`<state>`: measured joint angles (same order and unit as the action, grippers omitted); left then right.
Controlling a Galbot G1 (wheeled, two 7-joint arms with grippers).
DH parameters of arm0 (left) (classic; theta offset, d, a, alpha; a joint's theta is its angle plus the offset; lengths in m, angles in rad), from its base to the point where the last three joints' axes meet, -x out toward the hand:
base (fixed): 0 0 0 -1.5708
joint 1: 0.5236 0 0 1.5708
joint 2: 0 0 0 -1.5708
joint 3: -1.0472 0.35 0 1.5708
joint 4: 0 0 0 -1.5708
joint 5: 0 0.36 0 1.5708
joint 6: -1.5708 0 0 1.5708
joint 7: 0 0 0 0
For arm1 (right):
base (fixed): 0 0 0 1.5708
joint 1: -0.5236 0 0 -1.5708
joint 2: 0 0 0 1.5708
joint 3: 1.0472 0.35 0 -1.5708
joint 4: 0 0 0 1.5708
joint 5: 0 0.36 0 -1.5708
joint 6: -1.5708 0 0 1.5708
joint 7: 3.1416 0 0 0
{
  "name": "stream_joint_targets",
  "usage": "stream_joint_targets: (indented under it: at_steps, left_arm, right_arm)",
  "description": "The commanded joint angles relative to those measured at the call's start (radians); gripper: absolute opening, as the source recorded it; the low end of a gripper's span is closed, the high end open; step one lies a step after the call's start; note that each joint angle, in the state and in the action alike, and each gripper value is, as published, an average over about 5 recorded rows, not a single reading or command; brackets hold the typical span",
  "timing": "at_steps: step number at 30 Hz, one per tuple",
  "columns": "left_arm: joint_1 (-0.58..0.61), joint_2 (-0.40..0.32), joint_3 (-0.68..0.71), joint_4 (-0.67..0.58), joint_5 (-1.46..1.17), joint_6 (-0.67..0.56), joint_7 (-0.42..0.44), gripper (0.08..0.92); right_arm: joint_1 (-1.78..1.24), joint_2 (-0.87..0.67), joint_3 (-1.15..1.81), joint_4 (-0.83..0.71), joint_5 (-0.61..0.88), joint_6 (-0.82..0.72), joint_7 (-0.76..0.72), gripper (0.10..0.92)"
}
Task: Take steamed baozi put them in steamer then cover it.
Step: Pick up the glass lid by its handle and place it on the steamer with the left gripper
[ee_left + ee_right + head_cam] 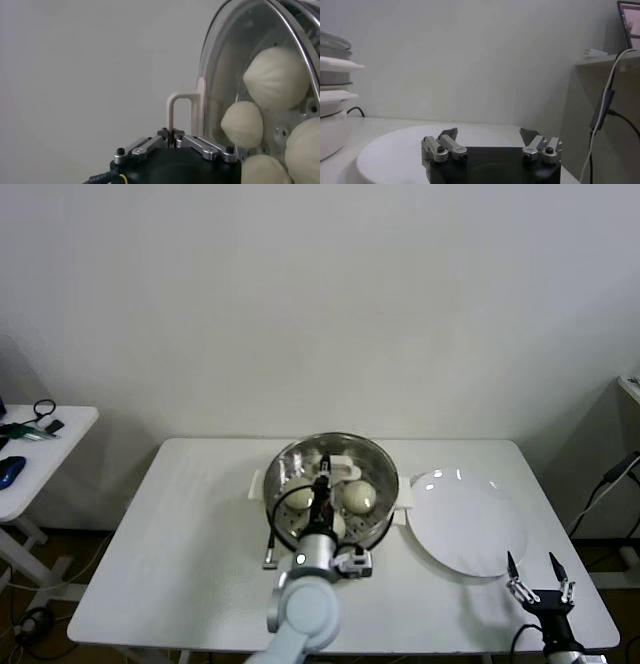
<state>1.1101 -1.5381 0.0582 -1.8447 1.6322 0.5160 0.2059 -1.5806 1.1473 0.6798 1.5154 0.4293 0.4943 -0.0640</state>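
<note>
Head view: the left gripper (322, 480) is clamping the cream-white handle of the round transparent glass cover (332, 474), sitting on the shiny stainless-steel steamer (375, 454) at frame centre. The right gripper (538, 576) is idling, jaws wide, lower right beside the flat white plate (462, 522).

Left wrist view: fingers (144, 146) are pinching the handle (180, 107); cream-white baozi (242, 124) are showing through the glass at right. Risk, as I judge it: an off-centre release is leaving the cover skewed.

Right wrist view: jaws standing apart over the plate (385, 150), holding nothing.

Soft, even light; glare on the steamer (335, 484), wrist views softly focused.
</note>
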Motion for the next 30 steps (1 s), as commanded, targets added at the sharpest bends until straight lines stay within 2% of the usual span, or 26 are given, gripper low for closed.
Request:
stream_joint_targets:
  at_steps: [1,18,24,27,30]
  left_arm:
    - [0.006,-0.005,-0.004,0.015,0.010,-0.003,-0.006,0.133]
    - [0.014,-0.001,-0.007,0.028,0.017,-0.013,-0.013,0.133]
    - [0.024,0.011,-0.001,-0.004,-0.003,-0.023,-0.006,0.137]
    - [0.027,0.023,0.004,-0.044,-0.033,-0.024,0.012,0.181]
    - [0.038,0.043,0.007,-0.105,-0.075,-0.022,0.042,0.261]
  right_arm:
    - [0.000,0.001,0.003,0.002,0.000,0.002,-0.001,0.823]
    - [-0.018,0.019,0.015,0.027,-0.003,0.016,-0.006,0.823]
    - [-0.026,0.024,0.023,0.044,-0.016,0.013,-0.008,0.823]
    - [-0.028,0.028,0.024,0.050,-0.018,0.000,-0.009,0.823]
    - [-0.031,0.027,0.024,0.057,-0.020,-0.015,-0.012,0.823]
